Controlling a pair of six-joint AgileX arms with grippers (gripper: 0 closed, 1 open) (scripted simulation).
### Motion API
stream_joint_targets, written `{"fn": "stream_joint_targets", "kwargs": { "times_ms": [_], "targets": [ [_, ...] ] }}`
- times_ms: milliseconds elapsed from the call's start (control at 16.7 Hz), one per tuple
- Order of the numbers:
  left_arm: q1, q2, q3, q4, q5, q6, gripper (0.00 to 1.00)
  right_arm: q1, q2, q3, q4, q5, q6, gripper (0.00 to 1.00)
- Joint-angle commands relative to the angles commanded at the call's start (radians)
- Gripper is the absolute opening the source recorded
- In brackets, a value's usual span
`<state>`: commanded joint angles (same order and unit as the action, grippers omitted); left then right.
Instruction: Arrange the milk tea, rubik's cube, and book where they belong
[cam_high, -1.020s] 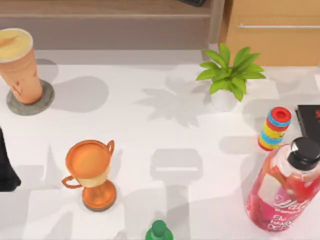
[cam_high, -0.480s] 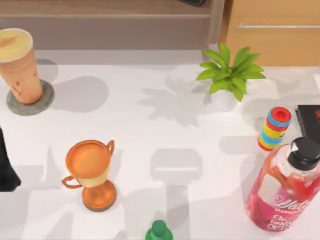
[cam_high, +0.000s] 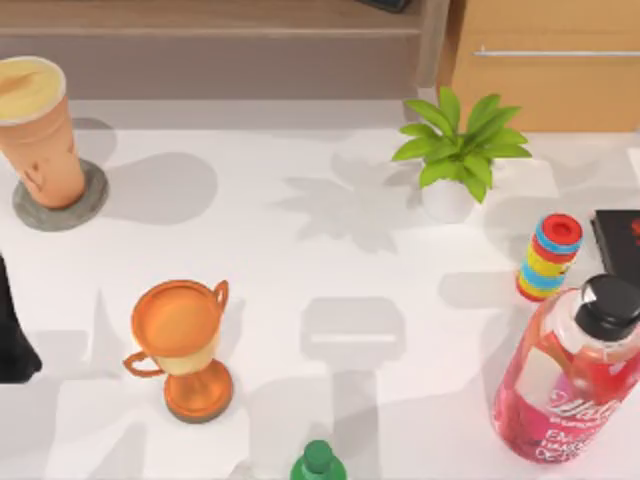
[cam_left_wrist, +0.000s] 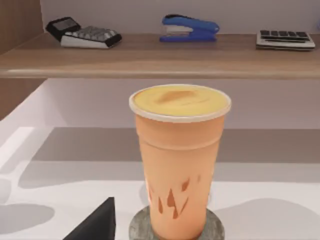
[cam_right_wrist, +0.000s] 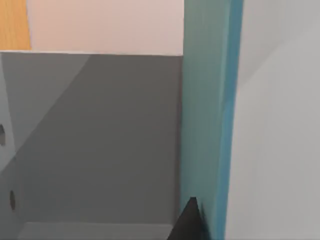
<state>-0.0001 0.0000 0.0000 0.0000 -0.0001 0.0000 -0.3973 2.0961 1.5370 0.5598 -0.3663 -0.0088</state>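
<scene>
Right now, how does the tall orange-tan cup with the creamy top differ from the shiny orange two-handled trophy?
The tall orange-tan milk tea cup stands on a round grey coaster at the table's far left; the shiny orange trophy stands on its own round foot, nearer the front. The milk tea cup has handleless tapered sides and a creamy yellow top; the trophy has two handles and an open bowl. Both are upright and orange.

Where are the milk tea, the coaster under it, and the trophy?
milk tea (cam_high: 45, 150): top view, on the orange cup wall.
coaster (cam_high: 90, 200): top view, on its bare grey rim right of the cup.
trophy (cam_high: 178, 320): top view, inside the bowl.
</scene>
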Motion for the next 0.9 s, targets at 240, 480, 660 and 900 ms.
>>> {"fn": "stream_joint_targets", "kwargs": {
  "times_ms": [240, 480, 660, 900],
  "targets": [
    [0.000, 0.000, 0.000, 0.000, 0.000, 0.000, 1.00, -0.004, -0.005, -0.002, -0.001, -0.001, 0.001, 0.00],
    [0.000, 0.000, 0.000, 0.000, 0.000, 0.000, 1.00, -0.011, -0.045, -0.027, -0.016, -0.008, 0.002, 0.00],
    [0.000, 0.000, 0.000, 0.000, 0.000, 0.000, 1.00, -0.011, -0.048, -0.028, -0.017, -0.009, 0.002, 0.00],
    [0.000, 0.000, 0.000, 0.000, 0.000, 0.000, 1.00, -0.009, -0.075, -0.053, 0.008, 0.012, 0.037, 0.00]
  ]
}}
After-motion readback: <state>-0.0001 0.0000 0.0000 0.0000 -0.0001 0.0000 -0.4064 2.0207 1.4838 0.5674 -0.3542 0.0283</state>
